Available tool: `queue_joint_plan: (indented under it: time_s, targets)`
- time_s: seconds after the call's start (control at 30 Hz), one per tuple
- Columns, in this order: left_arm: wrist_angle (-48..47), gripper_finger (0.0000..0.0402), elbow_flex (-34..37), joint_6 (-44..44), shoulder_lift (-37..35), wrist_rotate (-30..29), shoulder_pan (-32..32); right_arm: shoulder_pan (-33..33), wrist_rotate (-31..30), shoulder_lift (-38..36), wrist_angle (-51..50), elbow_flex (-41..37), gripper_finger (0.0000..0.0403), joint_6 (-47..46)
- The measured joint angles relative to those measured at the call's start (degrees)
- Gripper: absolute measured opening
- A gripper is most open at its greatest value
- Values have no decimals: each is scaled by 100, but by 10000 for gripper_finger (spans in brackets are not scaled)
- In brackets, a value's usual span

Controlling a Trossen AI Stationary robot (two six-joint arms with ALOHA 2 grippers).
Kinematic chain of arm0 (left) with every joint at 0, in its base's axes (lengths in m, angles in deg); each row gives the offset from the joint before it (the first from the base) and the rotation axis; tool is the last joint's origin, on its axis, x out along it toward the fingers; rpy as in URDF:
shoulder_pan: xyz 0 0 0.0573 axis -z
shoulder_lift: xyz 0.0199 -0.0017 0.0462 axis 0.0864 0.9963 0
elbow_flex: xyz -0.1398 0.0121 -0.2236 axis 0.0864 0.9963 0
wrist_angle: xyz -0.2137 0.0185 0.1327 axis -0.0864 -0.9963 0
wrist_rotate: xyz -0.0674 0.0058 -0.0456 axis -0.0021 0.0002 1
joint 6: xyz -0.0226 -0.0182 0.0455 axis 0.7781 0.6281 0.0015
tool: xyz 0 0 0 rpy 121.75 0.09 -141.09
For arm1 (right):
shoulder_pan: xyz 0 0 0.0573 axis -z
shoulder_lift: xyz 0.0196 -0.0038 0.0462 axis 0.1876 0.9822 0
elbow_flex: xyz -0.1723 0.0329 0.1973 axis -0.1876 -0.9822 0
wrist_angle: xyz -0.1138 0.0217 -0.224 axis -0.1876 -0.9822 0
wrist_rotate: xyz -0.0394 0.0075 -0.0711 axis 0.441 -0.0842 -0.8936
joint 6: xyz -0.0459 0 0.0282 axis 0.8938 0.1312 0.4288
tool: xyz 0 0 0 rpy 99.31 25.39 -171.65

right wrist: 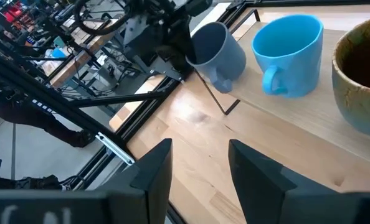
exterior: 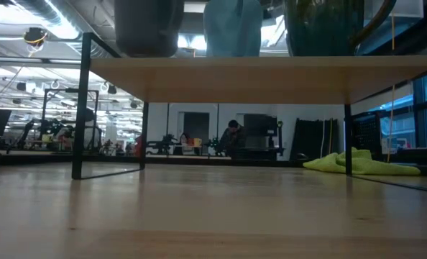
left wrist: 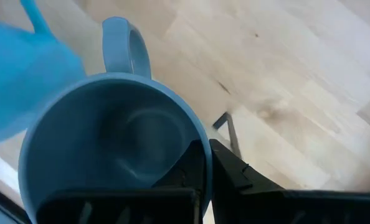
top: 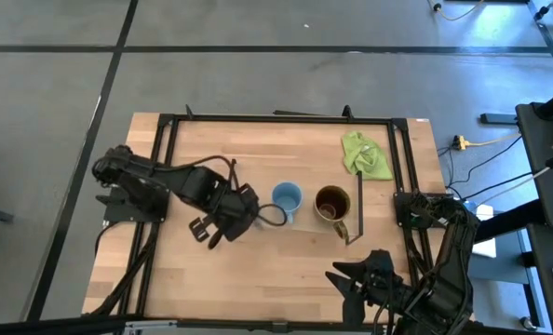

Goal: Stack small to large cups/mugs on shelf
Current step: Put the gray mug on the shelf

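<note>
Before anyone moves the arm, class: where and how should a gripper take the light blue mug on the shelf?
Grip the light blue mug by its rim wall from above, one finger inside: it stands upright, mouth open. Choose a side clear of the brown mug and grey-blue mug.

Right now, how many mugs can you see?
3. The dark grey-blue handled mug is held by its rim in the left gripper at the shelf's end; the light blue mug stands mid-shelf; the larger brown mug stands beside it.

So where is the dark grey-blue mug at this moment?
In the right wrist view the dark grey-blue mug is at the shelf's end, beside the light blue mug, with the left gripper shut on its rim.
</note>
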State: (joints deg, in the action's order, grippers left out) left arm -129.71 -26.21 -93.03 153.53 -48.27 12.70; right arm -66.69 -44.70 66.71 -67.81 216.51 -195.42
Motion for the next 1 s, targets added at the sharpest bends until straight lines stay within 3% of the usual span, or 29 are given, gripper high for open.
queue_joint_plan:
  time_s: [0.33,0.7,1.0]
  targets:
    - [-86,1,0,-312,-387,280,-360,0,-501,0,0,-4,158,57]
    - [7,5,692,-494,-398,189,-309,85,-549,0,0,-4,158,202]
    - [125,2,632,-482,-376,153,-267,94,-549,0,0,-7,158,284]
